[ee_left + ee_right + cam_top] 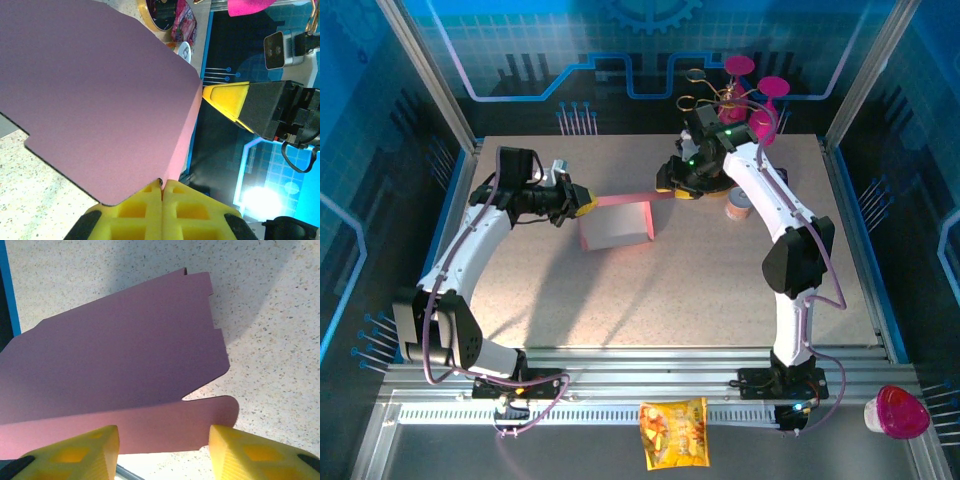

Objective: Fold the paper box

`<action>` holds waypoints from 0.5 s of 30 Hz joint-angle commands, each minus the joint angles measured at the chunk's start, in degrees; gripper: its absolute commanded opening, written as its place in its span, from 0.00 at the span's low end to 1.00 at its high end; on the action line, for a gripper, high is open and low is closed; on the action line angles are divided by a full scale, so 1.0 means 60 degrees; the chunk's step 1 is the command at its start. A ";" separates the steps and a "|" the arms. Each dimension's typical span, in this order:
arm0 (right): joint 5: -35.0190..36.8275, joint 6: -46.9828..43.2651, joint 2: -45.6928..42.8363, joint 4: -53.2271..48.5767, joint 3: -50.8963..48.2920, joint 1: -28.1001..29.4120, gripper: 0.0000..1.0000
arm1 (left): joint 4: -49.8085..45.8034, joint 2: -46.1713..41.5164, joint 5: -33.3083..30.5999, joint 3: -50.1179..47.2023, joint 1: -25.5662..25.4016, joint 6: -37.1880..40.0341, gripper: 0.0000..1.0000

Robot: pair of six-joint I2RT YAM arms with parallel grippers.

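Box [617,222] spans mid table [720,300] btwn two arms, L gripper [161,182] pinched shut on its corner, R gripper [164,432] w/ jaws apart astride the far flap, a one-sided hold that could let the sheet sag, twist or slip.

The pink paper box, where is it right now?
In the top view the paper box is mid-table, its left end pinched by the left tool and its right end between the open fingers of the right tool.
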 commanded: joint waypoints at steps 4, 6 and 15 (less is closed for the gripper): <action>0.0016 -0.0340 -0.0193 -0.0388 0.0553 -0.0187 0.53 | 0.0111 -0.0214 0.0406 0.0027 -0.0002 0.0101 0.00; 0.0113 -0.0414 -0.0338 -0.0374 0.0682 -0.0344 0.53 | 0.0119 -0.0200 0.0458 0.0055 -0.0009 0.0100 0.00; 0.0200 -0.0807 -0.0068 -0.0689 0.0943 -0.0444 0.53 | 0.0125 -0.0127 0.0515 0.0200 -0.0095 0.0119 0.00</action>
